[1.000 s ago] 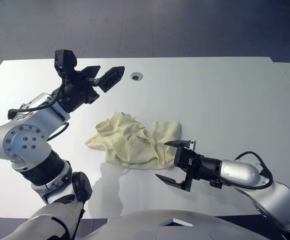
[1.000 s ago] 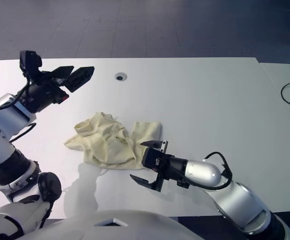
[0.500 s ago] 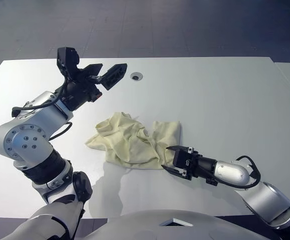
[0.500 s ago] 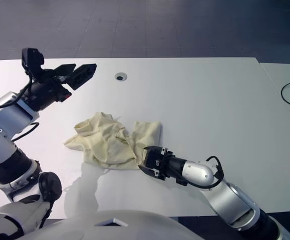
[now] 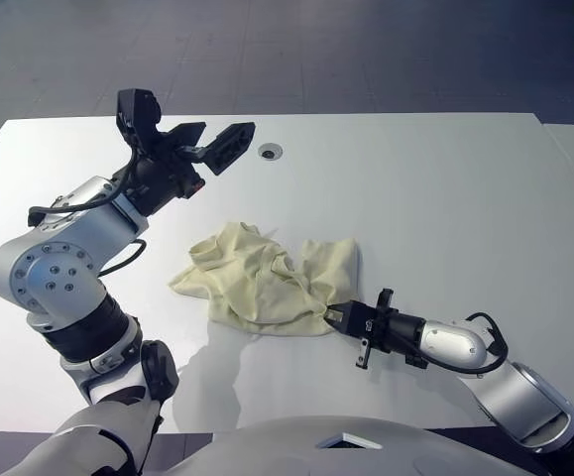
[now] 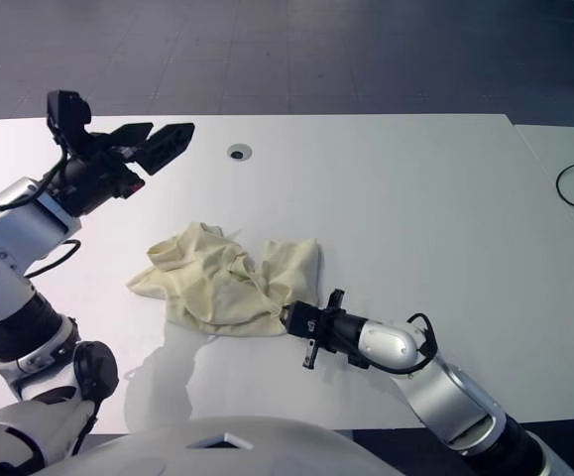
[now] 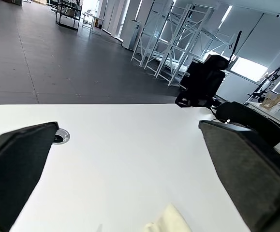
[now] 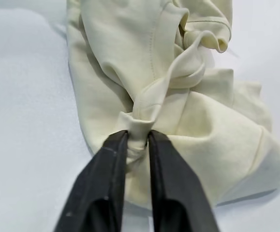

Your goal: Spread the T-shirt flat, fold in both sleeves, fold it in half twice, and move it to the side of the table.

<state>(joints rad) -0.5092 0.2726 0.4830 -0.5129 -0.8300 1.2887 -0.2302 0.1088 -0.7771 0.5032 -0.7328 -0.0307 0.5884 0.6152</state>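
Spreading step: right gripper [image 8: 136, 137] nipped tight on a fold of the crumpled T-shirt [image 5: 267, 283].
It bunches just ahead of the tips on the table [image 5: 445, 198]; left gripper [image 5: 217, 151] hangs wide-open, well beyond. Next move likely calls for drawing that fold outward.

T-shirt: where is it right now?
In the eye views the T-shirt lies crumpled left of middle on the table; the right gripper pinches its near right corner, and the left gripper hangs open beyond it.
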